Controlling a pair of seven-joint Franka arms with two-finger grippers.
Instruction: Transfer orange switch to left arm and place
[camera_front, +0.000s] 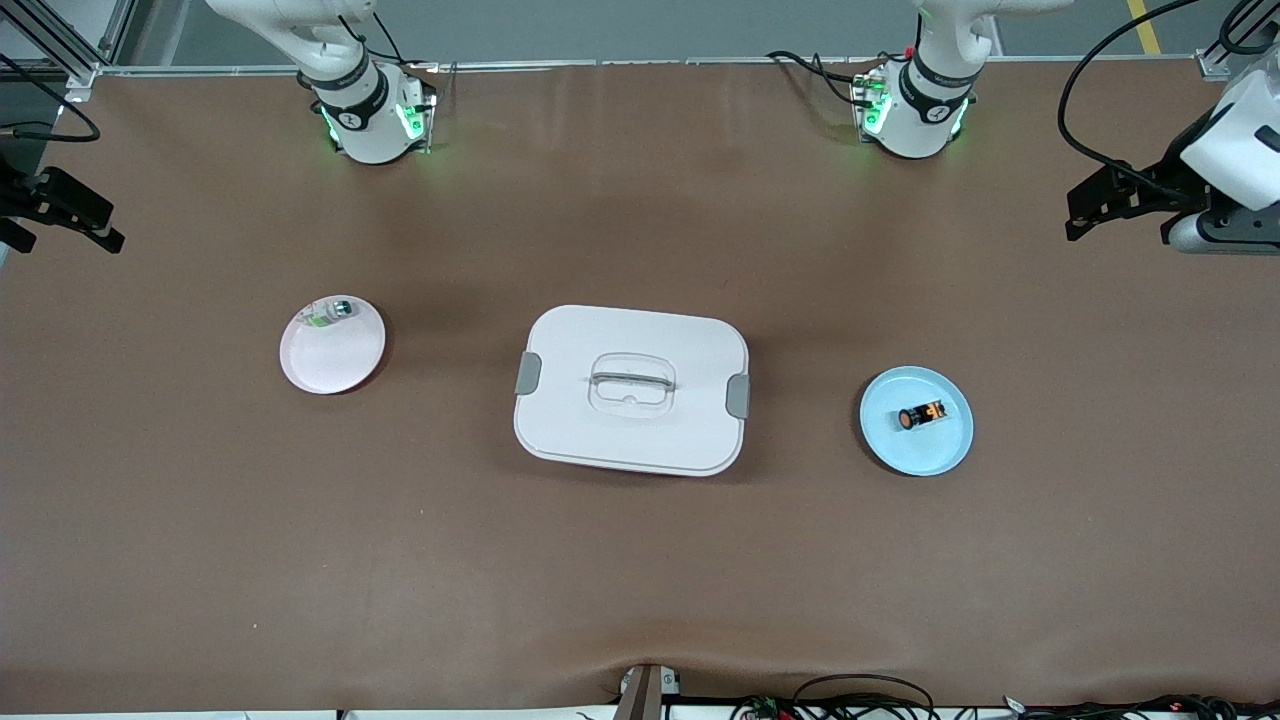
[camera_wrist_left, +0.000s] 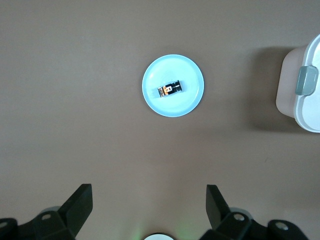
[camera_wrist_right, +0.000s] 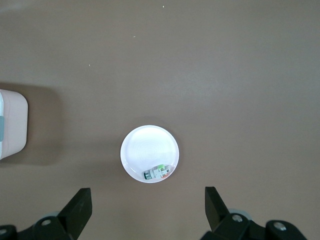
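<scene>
The orange switch (camera_front: 921, 416) (camera_wrist_left: 170, 90) lies on its side on a round blue plate (camera_front: 945, 455) (camera_wrist_left: 187, 102), toward the left arm's end of the table. The white box (camera_front: 631, 390) with grey latches stands in the middle of the table; an end of the box (camera_wrist_left: 305, 85) (camera_wrist_right: 10, 125) shows in each wrist view. My left gripper (camera_wrist_left: 149, 194) hangs high over the table between the left arm's base and the blue plate, open and empty. My right gripper (camera_wrist_right: 148, 196) hangs equally high by a pink plate, also open and empty. Both hands show in the front view.
A pink plate (camera_front: 345, 365) (camera_wrist_right: 137, 150) toward the right arm's end holds a small clear part with a green cap (camera_front: 330, 312) (camera_wrist_right: 159, 172). My black grippers jut in at both table ends. Cables lie along the near edge.
</scene>
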